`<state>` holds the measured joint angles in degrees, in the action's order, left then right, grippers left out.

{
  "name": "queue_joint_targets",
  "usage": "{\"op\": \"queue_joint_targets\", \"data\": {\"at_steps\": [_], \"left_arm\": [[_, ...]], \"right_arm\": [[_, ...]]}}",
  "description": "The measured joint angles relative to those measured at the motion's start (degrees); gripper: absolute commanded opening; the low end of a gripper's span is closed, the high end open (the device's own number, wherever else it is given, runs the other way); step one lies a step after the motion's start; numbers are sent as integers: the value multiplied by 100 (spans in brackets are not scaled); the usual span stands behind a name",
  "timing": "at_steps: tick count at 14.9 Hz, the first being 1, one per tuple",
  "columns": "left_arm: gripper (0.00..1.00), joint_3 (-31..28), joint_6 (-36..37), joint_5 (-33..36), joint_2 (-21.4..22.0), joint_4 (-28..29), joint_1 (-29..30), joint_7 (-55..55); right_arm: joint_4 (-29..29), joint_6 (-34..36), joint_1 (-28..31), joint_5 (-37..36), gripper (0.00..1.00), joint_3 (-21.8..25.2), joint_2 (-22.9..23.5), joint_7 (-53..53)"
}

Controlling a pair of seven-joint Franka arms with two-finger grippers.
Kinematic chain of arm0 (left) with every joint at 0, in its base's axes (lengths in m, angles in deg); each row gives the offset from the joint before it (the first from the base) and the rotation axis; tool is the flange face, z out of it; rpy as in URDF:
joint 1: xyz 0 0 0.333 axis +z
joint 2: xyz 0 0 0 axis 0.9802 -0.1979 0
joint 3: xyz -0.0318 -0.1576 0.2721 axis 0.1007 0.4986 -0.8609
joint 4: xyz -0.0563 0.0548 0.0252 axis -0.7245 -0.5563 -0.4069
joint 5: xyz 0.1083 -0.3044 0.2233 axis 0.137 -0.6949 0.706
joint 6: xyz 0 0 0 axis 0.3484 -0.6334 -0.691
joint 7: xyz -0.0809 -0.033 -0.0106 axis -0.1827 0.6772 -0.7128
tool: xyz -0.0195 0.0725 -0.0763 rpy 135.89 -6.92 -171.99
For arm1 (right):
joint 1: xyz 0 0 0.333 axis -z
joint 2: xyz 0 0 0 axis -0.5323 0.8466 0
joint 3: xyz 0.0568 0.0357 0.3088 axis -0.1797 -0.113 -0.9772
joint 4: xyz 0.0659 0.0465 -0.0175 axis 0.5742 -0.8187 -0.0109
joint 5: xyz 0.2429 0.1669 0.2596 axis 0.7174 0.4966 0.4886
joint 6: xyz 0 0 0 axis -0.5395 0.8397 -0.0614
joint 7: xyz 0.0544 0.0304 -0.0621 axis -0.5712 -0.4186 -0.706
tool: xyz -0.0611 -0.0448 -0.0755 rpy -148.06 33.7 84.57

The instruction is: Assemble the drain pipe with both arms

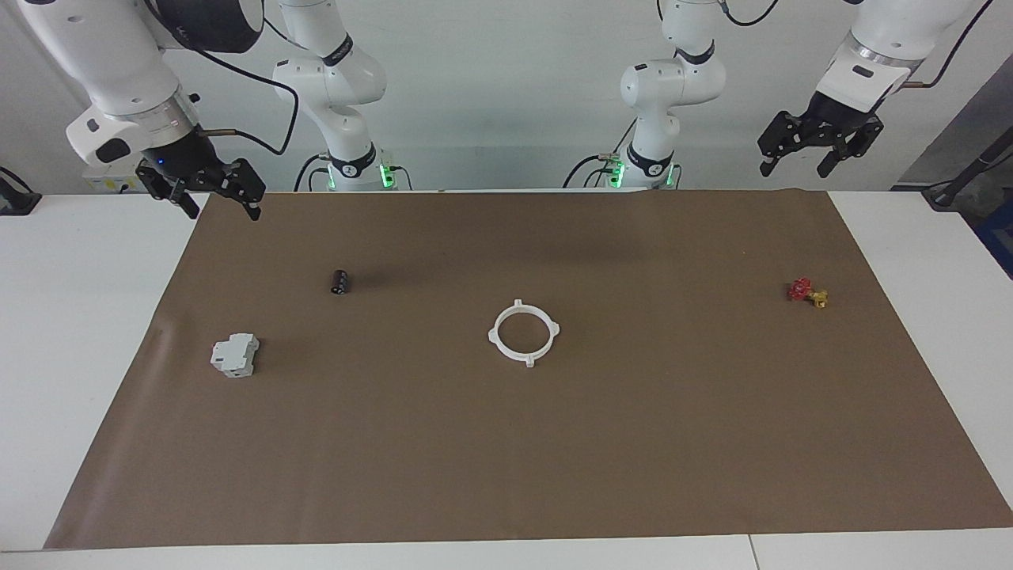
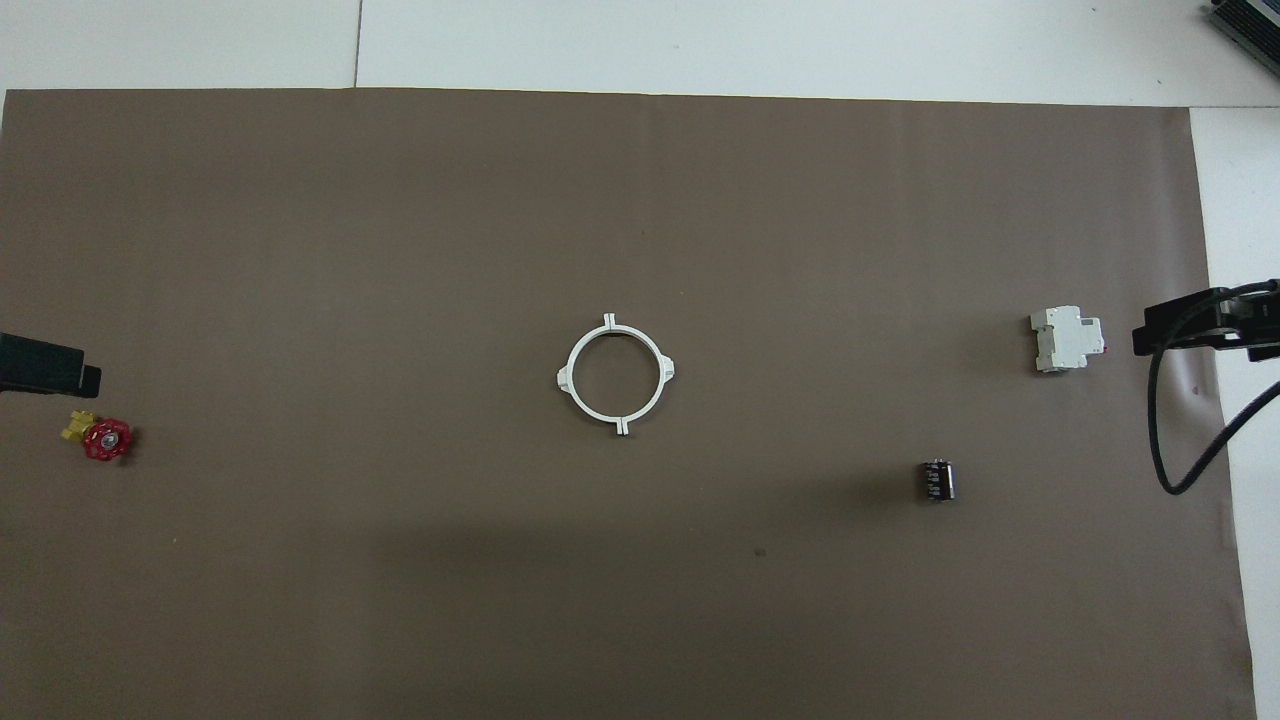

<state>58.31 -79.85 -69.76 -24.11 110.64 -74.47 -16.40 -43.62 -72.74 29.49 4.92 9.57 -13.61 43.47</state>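
The drain pipe (image 1: 528,360) lies flat in the middle of the brown mat as one closed white ring with four tabs; it also shows in the overhead view (image 2: 620,424). My left gripper (image 1: 819,158) hangs open and empty in the air over the middle of the mat's edge at the left arm's end, its tip showing in the overhead view (image 2: 45,365). My right gripper (image 1: 218,198) hangs open and empty over the middle of the mat's edge at the right arm's end, also seen from overhead (image 2: 1195,325). Both grippers are well apart from the ring.
A grey-white boxy block (image 1: 235,355) (image 2: 1068,340) and a small black cylinder (image 1: 340,281) (image 2: 937,480) lie toward the right arm's end. A red and yellow valve (image 1: 807,293) (image 2: 100,437) lies toward the left arm's end. A black cable (image 2: 1165,440) hangs by the right gripper.
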Motion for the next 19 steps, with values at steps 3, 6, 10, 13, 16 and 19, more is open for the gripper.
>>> {"op": "queue_joint_targets", "data": {"at_steps": [3, 6, 10, 13, 16, 19], "left_arm": [[100, 62, -31, 0, -38, 155, -9, 0], [100, 81, -86, 0, -64, 309, -10, 0], [100, 80, -88, 0, -68, 323, -10, 0], [100, 68, -89, 0, -62, 315, -7, 0], [100, 56, -88, 0, -59, 313, -6, 0], [100, 51, -88, 0, -57, 312, -5, 0]], "right_arm": [[0, 0, 0, 0, 100, 0, 0, 0], [-1, 0, 0, 0, 100, 0, 0, 0], [-1, 0, 0, 0, 100, 0, 0, 0], [-1, 0, 0, 0, 100, 0, 0, 0], [-1, 0, 0, 0, 100, 0, 0, 0], [-1, 0, 0, 0, 100, 0, 0, 0]]}}
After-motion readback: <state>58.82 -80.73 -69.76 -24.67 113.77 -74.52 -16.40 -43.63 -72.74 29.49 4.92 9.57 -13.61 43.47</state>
